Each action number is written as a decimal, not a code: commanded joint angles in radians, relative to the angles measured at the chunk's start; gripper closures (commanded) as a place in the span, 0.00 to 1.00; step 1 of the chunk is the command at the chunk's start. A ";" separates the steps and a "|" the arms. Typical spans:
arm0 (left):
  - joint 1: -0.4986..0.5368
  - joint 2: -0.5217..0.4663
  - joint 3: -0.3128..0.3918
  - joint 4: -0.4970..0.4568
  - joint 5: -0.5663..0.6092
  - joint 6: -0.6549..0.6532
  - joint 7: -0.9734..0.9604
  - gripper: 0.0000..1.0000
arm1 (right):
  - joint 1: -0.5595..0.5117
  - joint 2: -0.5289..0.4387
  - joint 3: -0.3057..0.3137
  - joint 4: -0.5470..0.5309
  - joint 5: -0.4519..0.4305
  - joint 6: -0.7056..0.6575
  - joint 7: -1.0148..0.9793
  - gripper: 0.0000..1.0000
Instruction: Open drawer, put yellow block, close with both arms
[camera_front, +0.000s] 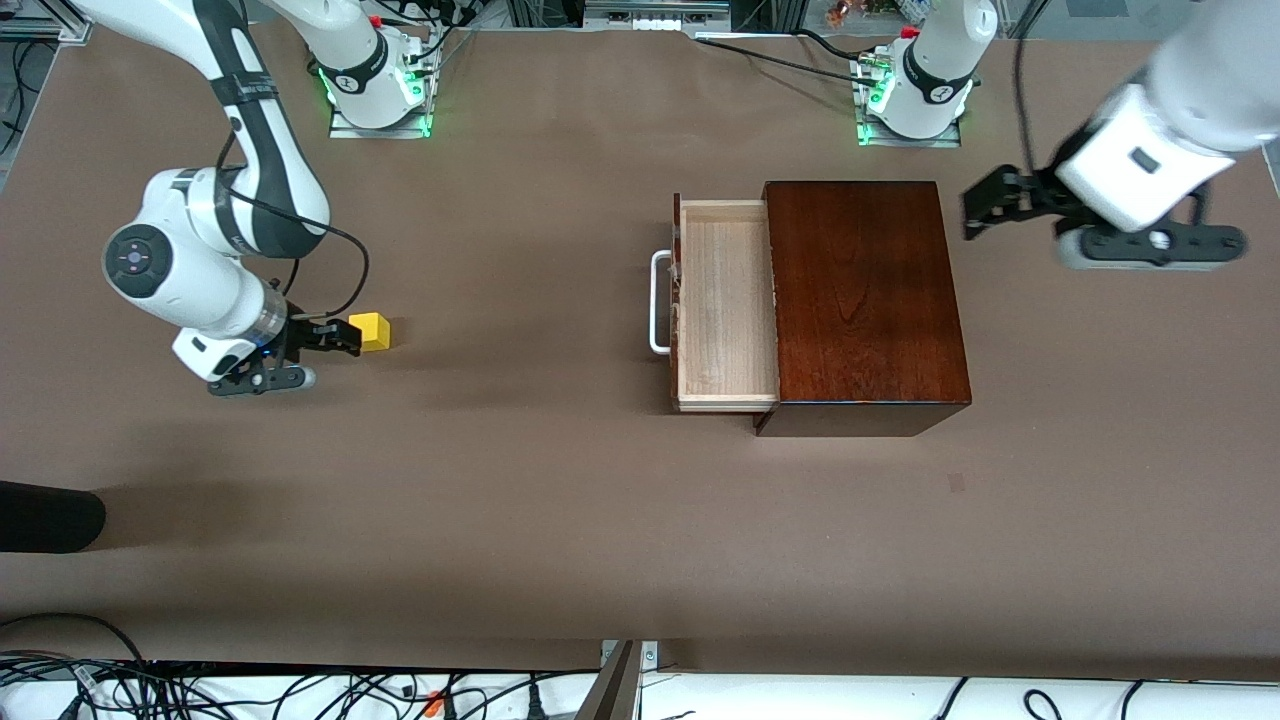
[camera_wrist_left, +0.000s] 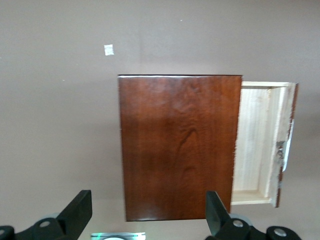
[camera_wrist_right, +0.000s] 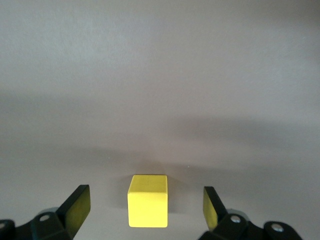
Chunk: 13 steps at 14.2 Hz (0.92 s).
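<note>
Right gripper (camera_front: 345, 337) was above the table, its fingers (camera_wrist_right: 76, 210) spread wide with the yellow block (camera_front: 375, 331) lined up between them but not yet gripped. Nothing touched the cube as far as I could see; it rested on the brown table (camera_front: 520, 500) toward the right arm's end, well apart from the drawer (camera_front: 725, 305). That drawer was already pulled out of the dark wooden box (camera_front: 860, 300), its pale tray empty and its white handle (camera_front: 659, 302) facing the block's end of the table. Left gripper (camera_front: 985, 212) hung in the air with its jaws apart, holding nothing, over the table beside the box at the left arm's end; that arm was drawing away from the box. By my reckoning the opening was done, while grasping the block, carrying it to the tray, dropping it in and the two-armed closing all remained.
</note>
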 joint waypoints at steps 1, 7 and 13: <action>-0.086 -0.110 0.158 -0.147 -0.046 0.041 0.108 0.00 | -0.001 0.001 0.005 -0.035 0.021 0.024 -0.002 0.00; -0.102 -0.187 0.209 -0.302 -0.041 0.188 0.130 0.00 | 0.001 0.037 0.021 -0.091 0.021 0.080 -0.001 0.00; -0.088 -0.186 0.209 -0.301 -0.029 0.202 0.206 0.00 | -0.001 0.081 0.036 -0.111 0.021 0.132 -0.001 0.00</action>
